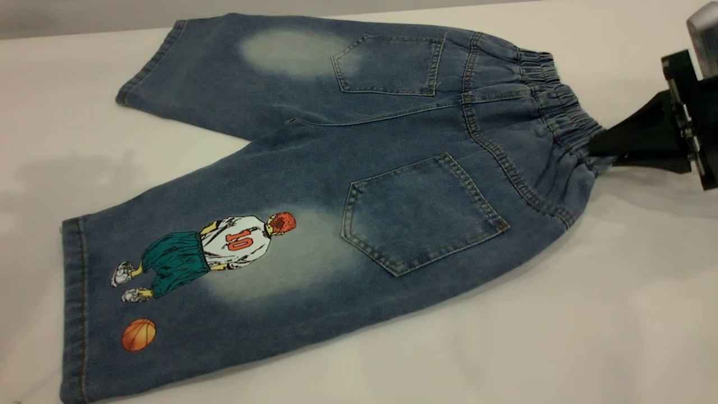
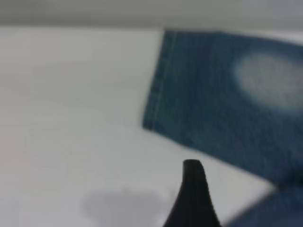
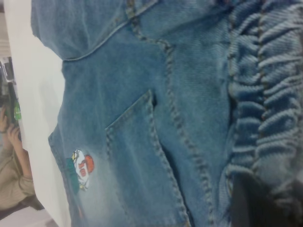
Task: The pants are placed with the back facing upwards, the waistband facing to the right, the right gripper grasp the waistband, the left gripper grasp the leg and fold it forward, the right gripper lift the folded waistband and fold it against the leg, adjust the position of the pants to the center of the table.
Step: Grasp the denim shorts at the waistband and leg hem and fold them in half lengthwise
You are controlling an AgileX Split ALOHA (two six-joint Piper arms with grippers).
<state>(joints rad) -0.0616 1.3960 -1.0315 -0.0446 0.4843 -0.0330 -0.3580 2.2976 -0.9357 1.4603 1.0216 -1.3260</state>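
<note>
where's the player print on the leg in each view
Exterior: player print at lower left, on the near leg.
Left wrist: not in it; only the plain leg shows.
Right wrist: small, at lower left.
Shared landmark: the back pocket beside it.

One right gripper (image 1: pixel 603 147) fingertip (under the waistband (image 1: pixel 561 106)) hidden by denim

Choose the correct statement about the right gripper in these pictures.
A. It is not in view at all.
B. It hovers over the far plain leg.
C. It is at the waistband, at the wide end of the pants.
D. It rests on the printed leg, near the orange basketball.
C: in the exterior view the right gripper meets the gathered waistband of the pants, far from the printed leg.
</note>
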